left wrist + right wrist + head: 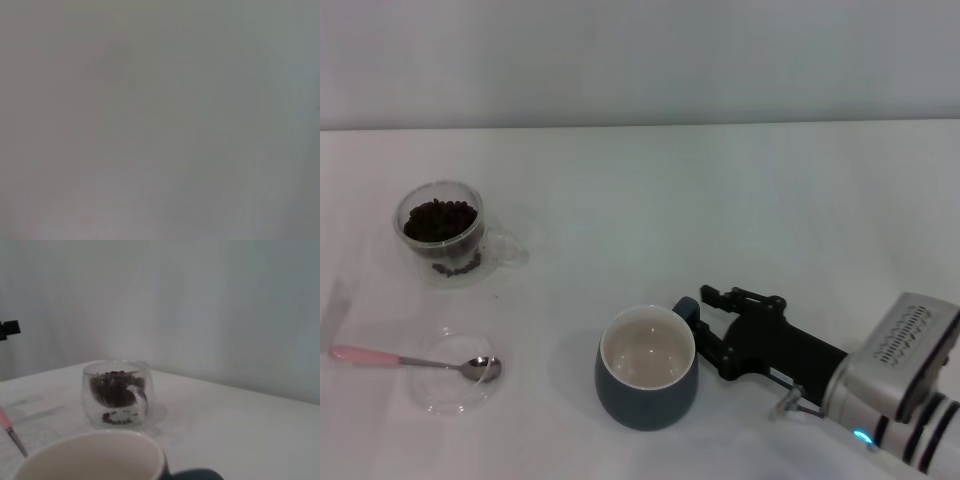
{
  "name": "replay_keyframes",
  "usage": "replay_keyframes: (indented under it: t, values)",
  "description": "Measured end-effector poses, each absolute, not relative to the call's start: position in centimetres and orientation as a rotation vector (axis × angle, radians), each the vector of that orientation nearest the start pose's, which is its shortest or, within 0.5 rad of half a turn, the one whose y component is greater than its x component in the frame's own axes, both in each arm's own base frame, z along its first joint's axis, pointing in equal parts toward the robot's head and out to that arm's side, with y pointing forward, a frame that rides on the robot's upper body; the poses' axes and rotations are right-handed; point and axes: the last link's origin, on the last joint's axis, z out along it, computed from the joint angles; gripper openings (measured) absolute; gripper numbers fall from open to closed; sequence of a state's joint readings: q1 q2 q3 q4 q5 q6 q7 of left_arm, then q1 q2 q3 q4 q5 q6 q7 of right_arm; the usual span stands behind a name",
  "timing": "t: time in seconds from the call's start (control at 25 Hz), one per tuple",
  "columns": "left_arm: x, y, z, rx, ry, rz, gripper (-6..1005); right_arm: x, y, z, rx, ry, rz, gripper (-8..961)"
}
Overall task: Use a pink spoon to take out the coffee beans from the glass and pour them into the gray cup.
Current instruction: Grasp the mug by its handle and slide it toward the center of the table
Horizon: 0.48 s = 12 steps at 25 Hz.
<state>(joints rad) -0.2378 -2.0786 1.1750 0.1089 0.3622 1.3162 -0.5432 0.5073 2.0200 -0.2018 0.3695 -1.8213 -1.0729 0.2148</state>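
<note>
The glass [440,232] stands at the far left of the white table, filled with dark coffee beans [440,219]. Nearer the front left lies the pink spoon [380,357], its metal bowl resting on a flat clear dish [448,390]. The gray cup [647,367] stands front centre, cream inside and empty, with its handle pointing right. My right gripper [712,327] is opening just right of the cup, its fingers beside the handle. The right wrist view shows the cup's rim [95,452], the glass [116,392] with beans [111,389] and a bit of the spoon [10,432]. My left gripper just shows at the left edge of that view.
The white table [720,200] runs back to a pale wall. The left wrist view shows only a blank grey surface.
</note>
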Motion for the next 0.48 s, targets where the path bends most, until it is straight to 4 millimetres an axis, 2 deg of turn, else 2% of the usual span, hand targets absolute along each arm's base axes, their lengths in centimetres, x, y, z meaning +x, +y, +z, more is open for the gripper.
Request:
replay_keyframes:
  t: [0.36, 0.48]
  values:
    - [-38.0, 25.8, 1.9, -1.489, -0.744, -0.87, 890, 31.0, 25.7, -10.1, -2.286, 0.591, 0.681, 626]
    - [-37.8, 25.9, 2.0, -1.487, -0.739, -0.886, 890, 32.2, 25.0, -9.2, -2.275, 0.63, 0.693, 626]
